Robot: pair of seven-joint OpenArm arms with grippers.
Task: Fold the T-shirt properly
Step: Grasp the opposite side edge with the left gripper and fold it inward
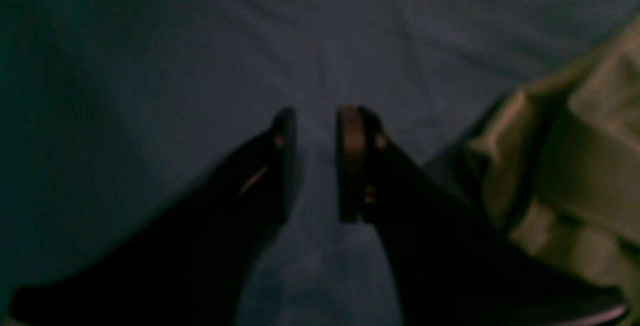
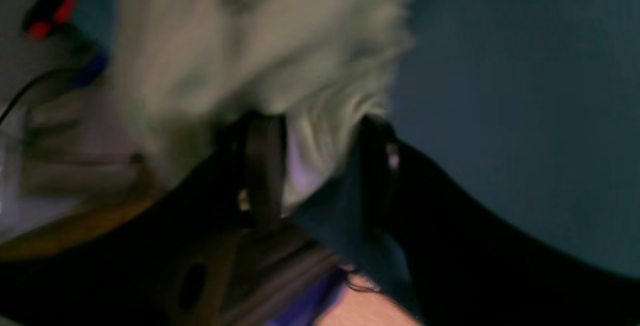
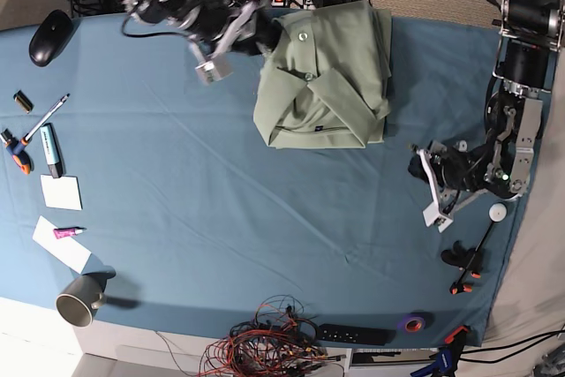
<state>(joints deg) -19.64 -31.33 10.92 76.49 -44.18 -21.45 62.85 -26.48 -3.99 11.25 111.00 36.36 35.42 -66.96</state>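
- The large sage-green button-up shirt lies bunched and partly folded on the teal-blue cloth, up at the far middle of the table in the base view, with overlapping flaps across its nearer half.
- The black left gripper is over the cloth, off to one side of the shirt and apart from it; its fingers stand apart with only cloth showing in the gap.
- The black right gripper is right at the shirt's other side, fingers apart too, with pale fabric showing between them; I can't tell whether they touch it.
- That wrist view is blurred, and the fabric there fills much of the upper left.
- Along the side of the table by the right arm, I can see a black rounded object, a blue-and-white tube, white paper pieces and a small pink tube on one of them.
- A grey metal mug lies tipped over near that corner.
- A tangle of red and black wires sits at the near edge, with a dark flat strip and a purple ring-shaped roll beside it.
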